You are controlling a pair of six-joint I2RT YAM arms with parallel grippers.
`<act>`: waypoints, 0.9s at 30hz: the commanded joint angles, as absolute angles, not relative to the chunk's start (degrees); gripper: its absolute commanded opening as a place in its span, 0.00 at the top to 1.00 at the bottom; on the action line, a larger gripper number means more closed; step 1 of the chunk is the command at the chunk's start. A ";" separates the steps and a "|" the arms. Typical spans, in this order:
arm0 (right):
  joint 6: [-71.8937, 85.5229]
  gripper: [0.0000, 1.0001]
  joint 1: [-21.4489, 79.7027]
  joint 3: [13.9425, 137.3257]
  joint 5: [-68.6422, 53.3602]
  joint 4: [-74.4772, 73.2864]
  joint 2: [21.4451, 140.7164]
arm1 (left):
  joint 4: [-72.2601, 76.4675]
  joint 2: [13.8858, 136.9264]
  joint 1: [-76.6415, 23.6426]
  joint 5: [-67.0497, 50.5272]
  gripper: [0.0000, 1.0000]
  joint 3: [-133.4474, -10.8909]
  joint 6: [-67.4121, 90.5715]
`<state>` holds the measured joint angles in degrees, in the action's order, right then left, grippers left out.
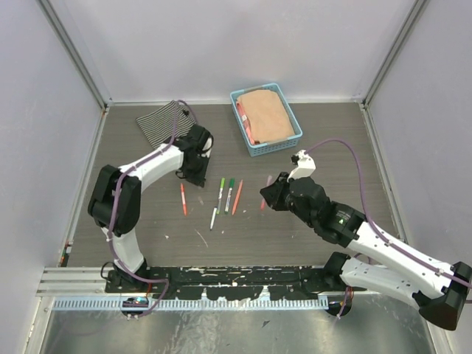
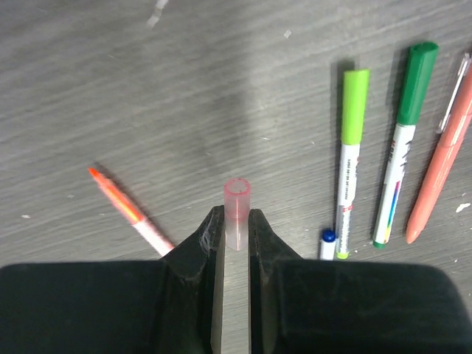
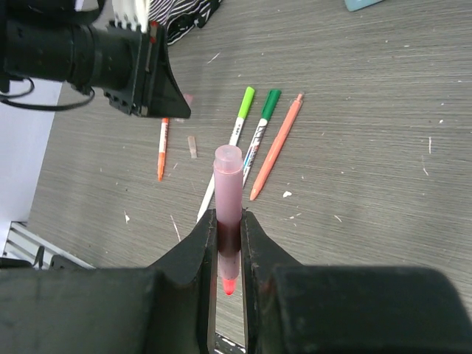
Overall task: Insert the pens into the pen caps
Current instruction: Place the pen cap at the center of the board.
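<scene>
You've got five loose pens (image 1: 229,195), a sixth pink pen (image 3: 227,177) pinched in the right gripper (image 3: 230,219), and one pink cap (image 2: 237,198) clamped in the left gripper (image 2: 236,215). Blue-tipped pen (image 2: 328,237) is mostly hidden behind that gripper.

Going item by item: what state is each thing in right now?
left tool: shut on the pink cap
right tool: shut on the pink pen, tip bare
orange pen: lying flat, uncapped
light green pen: lying flat, capped
dark green pen: lying flat, capped
basket: holds a cloth
</scene>
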<state>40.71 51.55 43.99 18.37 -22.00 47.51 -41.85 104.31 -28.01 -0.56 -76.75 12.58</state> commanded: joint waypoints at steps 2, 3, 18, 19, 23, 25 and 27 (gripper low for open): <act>41.18 1.00 51.76 43.77 21.85 -20.60 45.06 | -38.47 106.79 -32.57 1.00 0.87 -75.36 17.37; 41.10 1.00 51.77 43.77 21.92 -20.82 44.94 | -38.45 107.50 -32.94 1.43 0.87 -75.77 17.60; 40.60 1.00 51.77 43.06 23.39 -22.51 42.83 | -39.75 110.39 -34.10 4.65 0.60 -79.38 16.52; 40.60 1.00 51.77 43.14 23.44 -22.66 42.76 | -40.06 109.91 -34.10 4.70 0.58 -79.62 16.26; 40.61 1.00 51.79 43.11 23.86 -22.72 42.26 | -40.59 106.49 -33.87 6.76 0.56 -79.81 14.72; 40.53 1.00 51.76 42.99 23.92 -22.85 41.98 | -40.37 104.00 -32.43 8.79 0.56 -79.07 14.34; 40.31 1.00 51.77 42.89 23.92 -23.19 41.80 | -39.35 101.36 -29.50 9.14 0.56 -77.64 15.05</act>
